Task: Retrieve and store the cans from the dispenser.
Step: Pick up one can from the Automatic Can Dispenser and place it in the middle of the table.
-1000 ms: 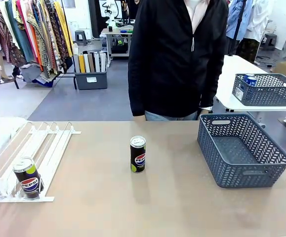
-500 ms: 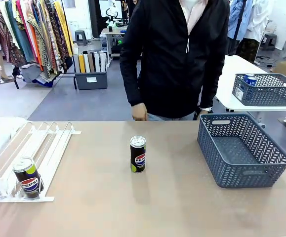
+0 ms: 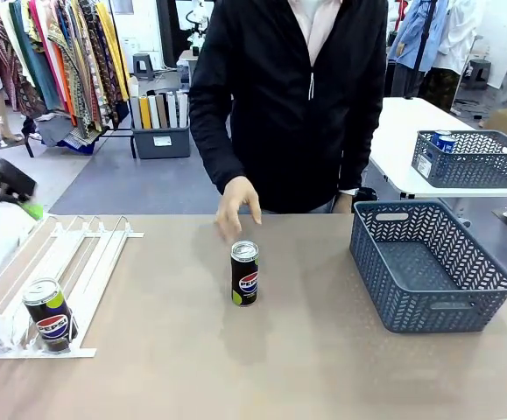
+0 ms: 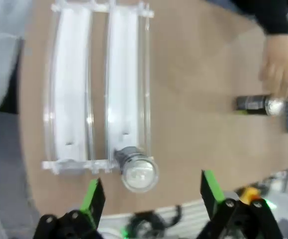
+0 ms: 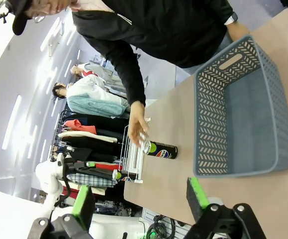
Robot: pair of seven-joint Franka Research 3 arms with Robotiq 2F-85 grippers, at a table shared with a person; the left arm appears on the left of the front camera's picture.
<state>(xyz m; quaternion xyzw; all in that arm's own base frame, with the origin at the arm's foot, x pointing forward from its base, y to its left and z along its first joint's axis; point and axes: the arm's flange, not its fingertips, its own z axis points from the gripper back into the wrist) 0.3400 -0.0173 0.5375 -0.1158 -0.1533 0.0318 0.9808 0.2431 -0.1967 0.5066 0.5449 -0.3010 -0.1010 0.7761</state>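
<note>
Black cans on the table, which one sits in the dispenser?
The can at the low end of the dispenser, on the robot's left; the other can stands free mid-table.

The left gripper (image 4: 151, 180) has black fingers (image 4: 95, 201) faced with bright green pads (image 4: 90, 193), on black jointed knuckles. The right gripper (image 5: 139, 187) is built the same. The left arm (image 5: 49, 175) is smooth, rounded and white. The person (image 3: 288, 114) wears a black zip-front jacket (image 3: 262, 87) with long sleeves over a pale open-collared shirt (image 3: 310, 22).
</note>
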